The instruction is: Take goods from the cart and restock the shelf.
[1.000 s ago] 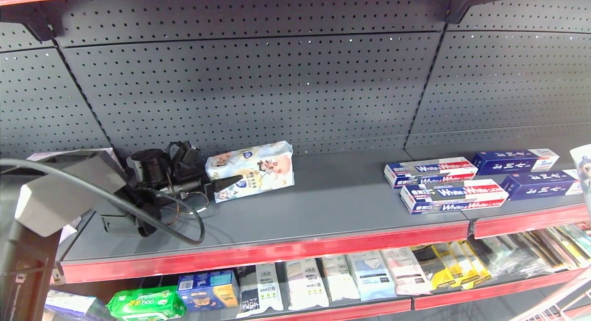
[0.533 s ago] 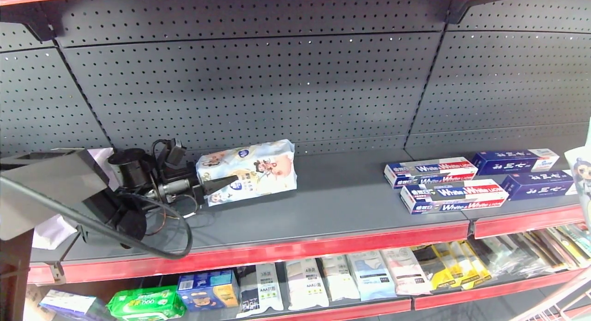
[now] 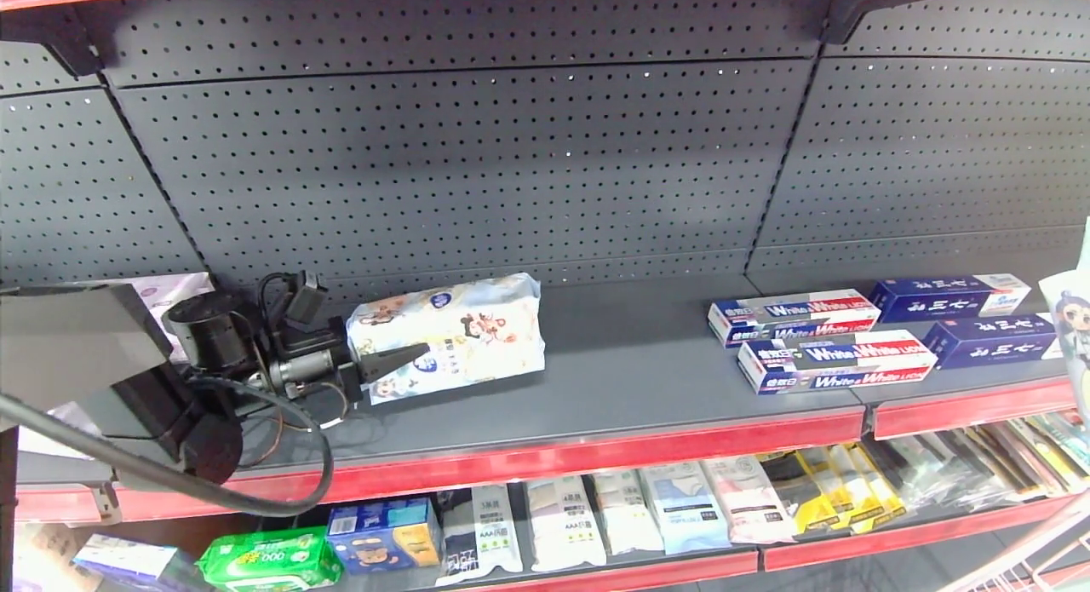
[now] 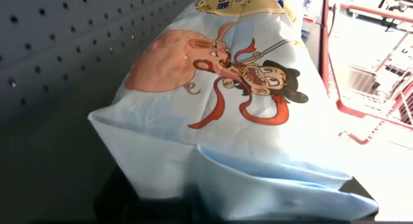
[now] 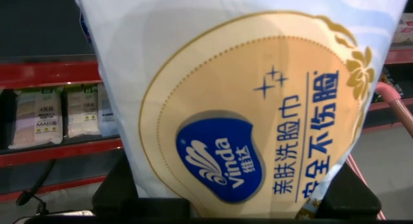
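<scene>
Left pincer (image 3: 400, 353) is clenched on one short end of a cartoon-printed tissue pack (image 3: 451, 336), with one dark finger (image 3: 396, 358) lying across the pack's front face. Right pincer (image 5: 232, 208) grasps a second tissue pack (image 5: 245, 108) from below, and this pack also shows at the far right edge of the head view (image 3: 1075, 328), off the shelf's right end.

Largest in the scene is the grey pegboard back panel (image 3: 477, 149), which rises behind the dark shelf (image 3: 639, 379) with its red front strip. The first tissue pack lies lengthwise on the left part of this shelf, close to the back panel, with its far end angled slightly toward the panel. In the left wrist view the same pack (image 4: 226, 101) runs away from the camera beside the pegboard.

A pink wire cart (image 4: 374, 88) stands beyond the shelf's front edge, and its corner shows at the lower right of the head view (image 3: 1022, 558).

Four toothpaste boxes (image 3: 839, 362) lie flat on the shelf's right part, in two rows of two, well apart from the first tissue pack.

On the lower shelf (image 3: 894, 537) a row of flat sachet packs (image 3: 630, 515) leans side by side. At its left stand a blue box (image 3: 385, 534) and a green wipes pack (image 3: 271, 558).
</scene>
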